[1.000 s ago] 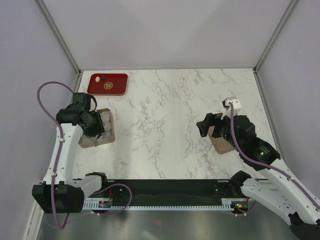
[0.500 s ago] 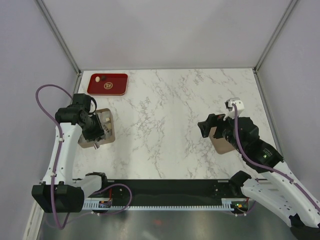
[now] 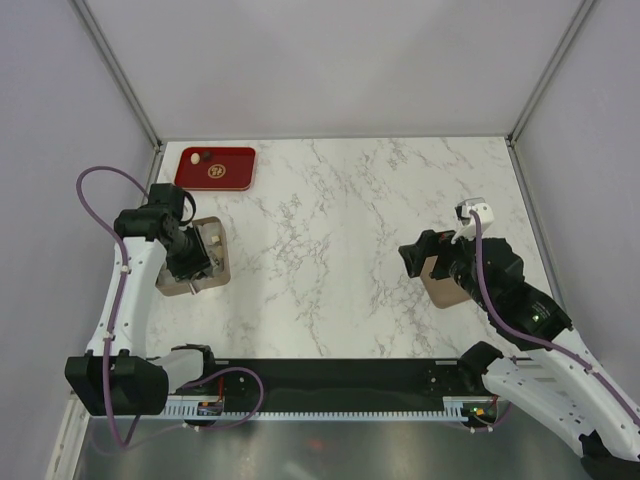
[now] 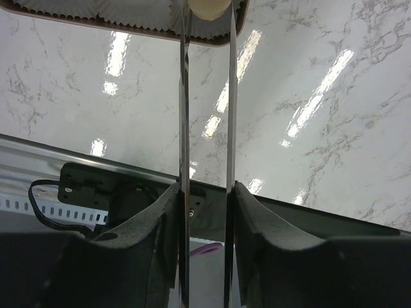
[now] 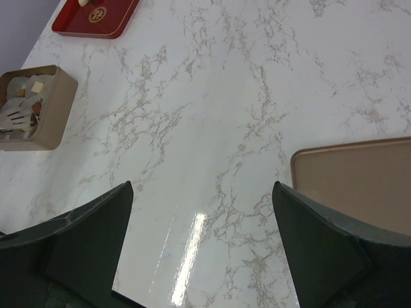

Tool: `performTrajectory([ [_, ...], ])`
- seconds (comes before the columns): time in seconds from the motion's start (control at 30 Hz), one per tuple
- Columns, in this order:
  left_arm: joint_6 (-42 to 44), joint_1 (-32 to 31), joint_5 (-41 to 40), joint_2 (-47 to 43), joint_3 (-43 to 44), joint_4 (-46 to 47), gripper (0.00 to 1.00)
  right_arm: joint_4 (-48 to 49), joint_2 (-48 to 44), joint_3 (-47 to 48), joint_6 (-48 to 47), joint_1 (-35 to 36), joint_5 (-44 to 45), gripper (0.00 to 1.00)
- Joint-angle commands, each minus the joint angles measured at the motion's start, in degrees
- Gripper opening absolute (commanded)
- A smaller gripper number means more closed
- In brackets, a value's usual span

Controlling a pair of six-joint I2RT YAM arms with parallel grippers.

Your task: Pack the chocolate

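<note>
My left gripper [image 3: 190,258] is shut on a pair of thin metal tongs [image 4: 184,96], over the tan box [image 3: 216,262] at the table's left. The tong tips pinch a cream-white chocolate [image 4: 208,6] just above the box's white paper cups [image 4: 128,13]. The box [image 5: 54,112] holds a tan piece [image 5: 37,86]. The red tray [image 3: 232,168] at the back left carries a cream piece [image 3: 195,157] and a brown piece [image 3: 207,156]. My right gripper [image 3: 413,256] is open and empty above the table [image 5: 202,186].
The flat tan box lid [image 3: 445,288] lies at the right, partly under my right arm; it also shows in the right wrist view [image 5: 359,183]. Grey walls close in the marble table [image 3: 330,230] on three sides. A black rail [image 3: 330,375] runs along the near edge.
My left wrist has shifted slightly over the box with the tongs. My right arm has drifted a little to the right and nearer.
</note>
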Motion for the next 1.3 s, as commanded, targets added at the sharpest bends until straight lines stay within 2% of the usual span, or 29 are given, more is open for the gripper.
performTrajectory([
  [0.0,-1.6,0.0,0.9,0.1,0.2,0.9,0.42,0.5,-0.3,0.8,-1.0,0.2,1.3,0.98],
  [0.3,-1.3,0.0,0.6,0.8,1.1,0.4,0.48,0.5,0.0,0.7,-1.2,0.2,1.5,0.98],
  [0.53,-1.0,0.0,-1.7,1.2,3.2,-0.9,0.49,0.6,0.3,1.1,-1.1,0.2,0.8,0.98],
  [0.77,-0.4,0.0,-5.6,2.7,15.4,0.3,0.48,0.3,1.0,2.4,-0.6,0.2,0.3,0.98],
  [0.93,1.0,-0.1,-6.4,5.6,22.3,7.0,0.48,-0.7,2.5,3.9,0.2,0.2,0.1,0.98],
  [1.13,4.0,0.1,-8.6,12.9,23.7,22.1,0.48,-2.3,4.4,5.6,-0.1,0.1,2.8,0.98],
  [1.27,5.7,0.0,-11.1,20.4,25.2,28.8,0.48,-2.5,6.1,6.5,-0.2,0.2,5.1,0.98],
])
